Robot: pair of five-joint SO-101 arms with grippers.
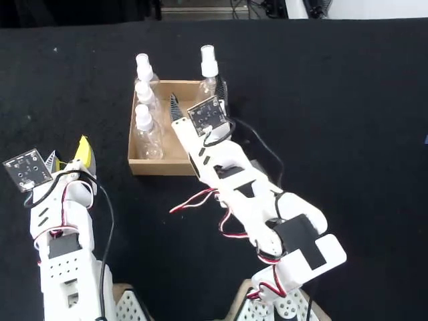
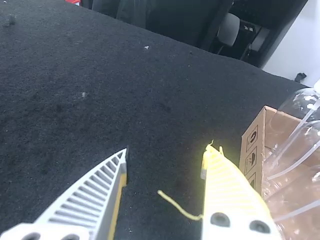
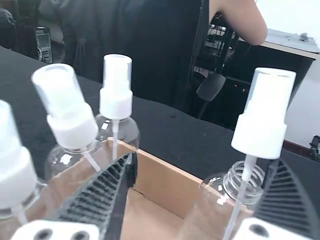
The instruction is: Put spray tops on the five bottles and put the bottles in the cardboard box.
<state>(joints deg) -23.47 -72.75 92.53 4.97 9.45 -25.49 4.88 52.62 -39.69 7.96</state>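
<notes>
The high view looks down from up above on the whole black tabletop [image 1: 348, 100]. The left wrist view sits low and close to the tabletop. It looks out between its own jaws and catches a corner of the cardboard box [image 2: 252, 150]. The right wrist view looks out between its jaws too, very close to the same box and the bottles [image 3: 116, 125].

Brown cardboard box [image 1: 157, 166]; white spray tops [image 1: 209, 59]

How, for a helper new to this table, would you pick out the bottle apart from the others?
Find the brown cardboard box on the black table. The clear plastic bottle stands alone at its far right corner, white spray top raised above bare threads.
</notes>
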